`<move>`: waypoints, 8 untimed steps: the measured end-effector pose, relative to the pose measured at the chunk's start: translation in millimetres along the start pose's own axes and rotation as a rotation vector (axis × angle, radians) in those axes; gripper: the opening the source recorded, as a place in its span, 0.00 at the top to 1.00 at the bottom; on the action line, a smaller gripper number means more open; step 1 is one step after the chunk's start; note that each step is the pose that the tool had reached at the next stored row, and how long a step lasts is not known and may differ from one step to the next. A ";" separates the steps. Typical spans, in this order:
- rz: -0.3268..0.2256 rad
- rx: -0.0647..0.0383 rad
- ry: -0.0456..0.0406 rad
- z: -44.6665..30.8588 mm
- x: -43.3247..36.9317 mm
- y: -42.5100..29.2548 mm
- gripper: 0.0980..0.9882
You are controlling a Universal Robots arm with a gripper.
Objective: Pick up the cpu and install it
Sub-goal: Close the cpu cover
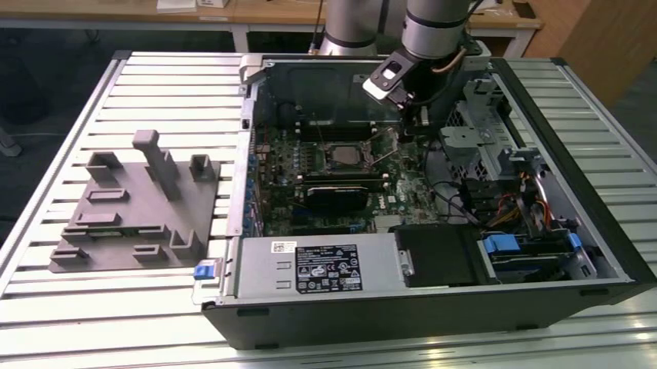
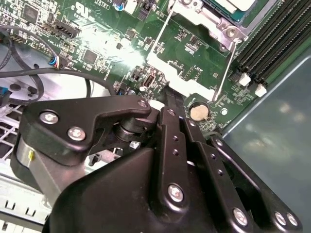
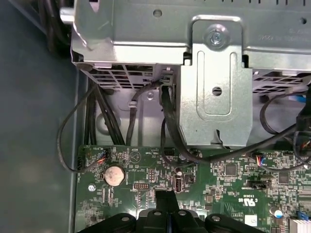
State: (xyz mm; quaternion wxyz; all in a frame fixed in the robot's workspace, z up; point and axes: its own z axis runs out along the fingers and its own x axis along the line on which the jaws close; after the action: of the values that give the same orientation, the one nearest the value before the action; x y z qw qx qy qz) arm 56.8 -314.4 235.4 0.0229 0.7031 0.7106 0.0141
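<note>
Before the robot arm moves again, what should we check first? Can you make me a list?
1. Gripper empty: ok. It is shut with nothing held.
2. cpu in the socket: ok. Its pale top lies inside the metal frame.
3. cpu fully seated: cannot tell.
4. Socket lever latched: cannot tell.
5. Black cables apart from the gripper: ok.
6. Coin battery untouched: ok. It sits on the motherboard, beside the gripper's tip.
</note>
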 end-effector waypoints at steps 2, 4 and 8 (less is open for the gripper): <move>0.000 0.000 0.0001 1.6 0.0 -0.1 0.99; 0.000 0.000 0.0000 2.0 0.0 -0.6 0.99; 0.001 0.000 0.0002 1.9 0.1 -4.9 0.99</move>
State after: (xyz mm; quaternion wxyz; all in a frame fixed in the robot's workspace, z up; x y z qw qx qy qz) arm 52.1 -314.4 233.3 0.0229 0.7033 0.7104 0.0142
